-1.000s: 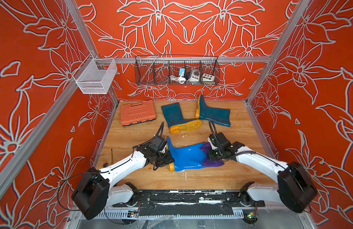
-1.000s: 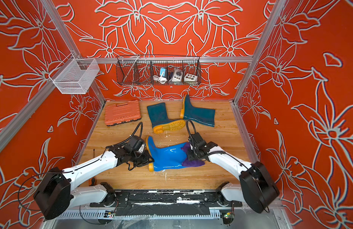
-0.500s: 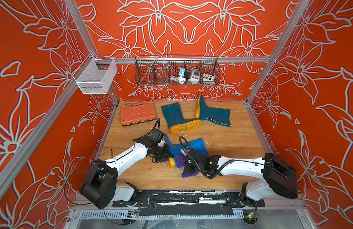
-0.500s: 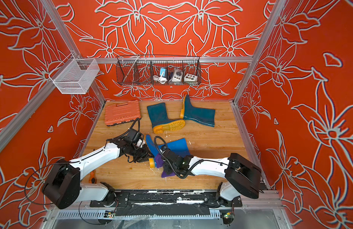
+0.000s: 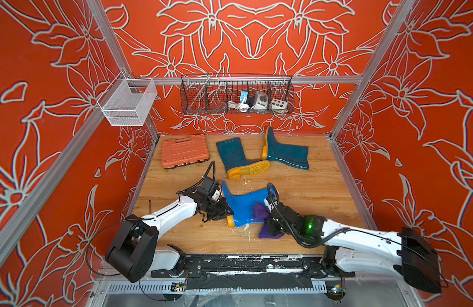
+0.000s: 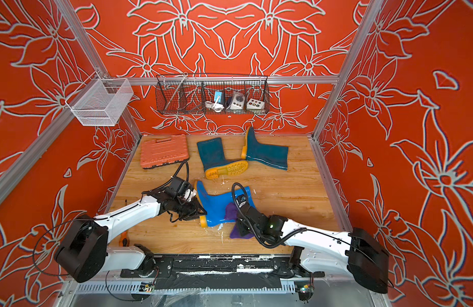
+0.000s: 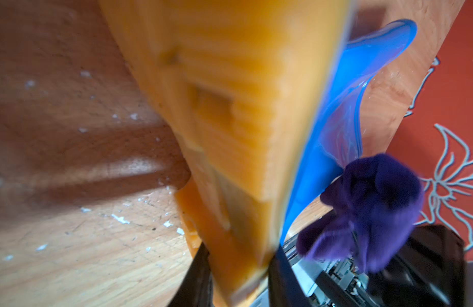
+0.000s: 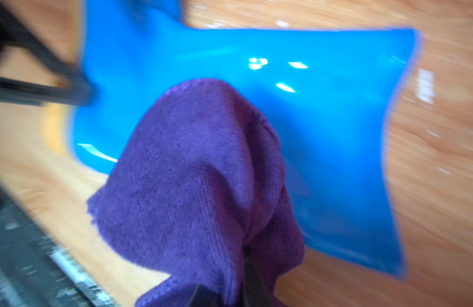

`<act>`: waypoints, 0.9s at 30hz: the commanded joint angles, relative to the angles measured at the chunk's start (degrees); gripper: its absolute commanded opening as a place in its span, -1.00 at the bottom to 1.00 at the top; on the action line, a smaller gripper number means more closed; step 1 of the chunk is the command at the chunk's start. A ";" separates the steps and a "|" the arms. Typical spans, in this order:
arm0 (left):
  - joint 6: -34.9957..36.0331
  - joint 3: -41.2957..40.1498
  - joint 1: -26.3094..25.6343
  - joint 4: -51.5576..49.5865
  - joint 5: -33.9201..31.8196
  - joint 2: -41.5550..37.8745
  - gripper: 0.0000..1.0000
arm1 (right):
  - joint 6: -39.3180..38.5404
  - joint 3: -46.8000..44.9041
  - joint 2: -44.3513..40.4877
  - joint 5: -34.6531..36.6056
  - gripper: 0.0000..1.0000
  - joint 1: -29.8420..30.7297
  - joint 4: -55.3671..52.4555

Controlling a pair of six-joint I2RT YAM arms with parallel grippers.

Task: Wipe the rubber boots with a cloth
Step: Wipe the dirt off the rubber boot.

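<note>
Blue boot (image 5: 243, 203) lies on its side, front centre of the worktop (image 5: 309, 191). Left tool (image 5: 226, 214) clamps its orange heel. Right tool (image 5: 269, 222) is closed on the purple cloth (image 5: 260, 212), bunched against the shaft, tail on the wood. Behind it: sole-up teal boot (image 5: 235, 156) and rear teal boot (image 5: 286, 155), both clear of the arms.

Bright even light in both top views, soft shadows on the wooden floor (image 7: 70, 172), white glare spots on the blue boot (image 8: 309, 106), wrist views motion-blurred, close orange sole (image 7: 230, 106) out of focus.
</note>
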 commanded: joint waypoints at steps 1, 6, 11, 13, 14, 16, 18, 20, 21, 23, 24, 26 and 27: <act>3.92 -1.55 -1.76 -1.42 2.69 -1.16 -1.00 | -1.73 5.93 8.75 -5.34 -1.00 0.98 7.59; 5.96 -1.74 -2.25 -0.37 2.63 0.32 -1.00 | -6.70 13.76 20.11 -8.24 -1.00 -1.33 3.33; 9.98 -1.72 -2.78 -2.01 1.57 -1.72 -1.00 | -4.63 3.64 14.82 -12.71 -1.00 -18.86 -0.26; 11.63 -1.63 -2.87 -3.17 0.87 -2.09 -1.00 | -7.38 2.37 11.02 -14.17 -1.00 -24.72 -3.10; 12.24 -1.65 -2.87 -3.40 0.83 -2.01 -1.00 | -8.71 3.08 9.71 -13.54 -1.00 -25.20 -4.52; 12.39 -1.91 -3.20 -3.22 0.36 -1.83 -1.00 | -9.62 5.53 8.71 -15.96 -1.00 -25.07 -4.69; 12.06 -2.46 -3.74 -2.26 0.18 -1.70 -1.00 | -7.67 8.12 10.46 -19.90 -1.00 -24.11 -1.17; 11.78 -3.03 -4.14 -1.21 0.58 -1.38 -1.00 | -6.09 12.38 14.60 -22.59 -1.00 -21.36 2.28; 11.87 -3.18 -4.22 -0.82 0.95 -1.25 -1.00 | -5.61 15.39 17.38 -23.48 -1.00 -19.58 3.29; 12.20 -3.02 -4.36 -0.88 1.15 -0.87 -1.00 | -5.49 20.89 23.14 -25.55 -1.00 -16.28 4.61; 12.42 -2.82 -4.37 -0.95 1.18 -0.82 -1.00 | -5.23 23.41 26.09 -27.27 -1.00 -15.14 5.33; 12.70 -2.30 -4.54 -0.81 1.31 -0.99 -1.00 | -4.45 25.87 30.69 -30.58 -1.00 -14.66 6.78; 13.12 -1.77 -4.69 -0.87 1.19 -1.04 -1.00 | -4.26 26.26 32.41 -30.61 -1.00 -15.17 6.41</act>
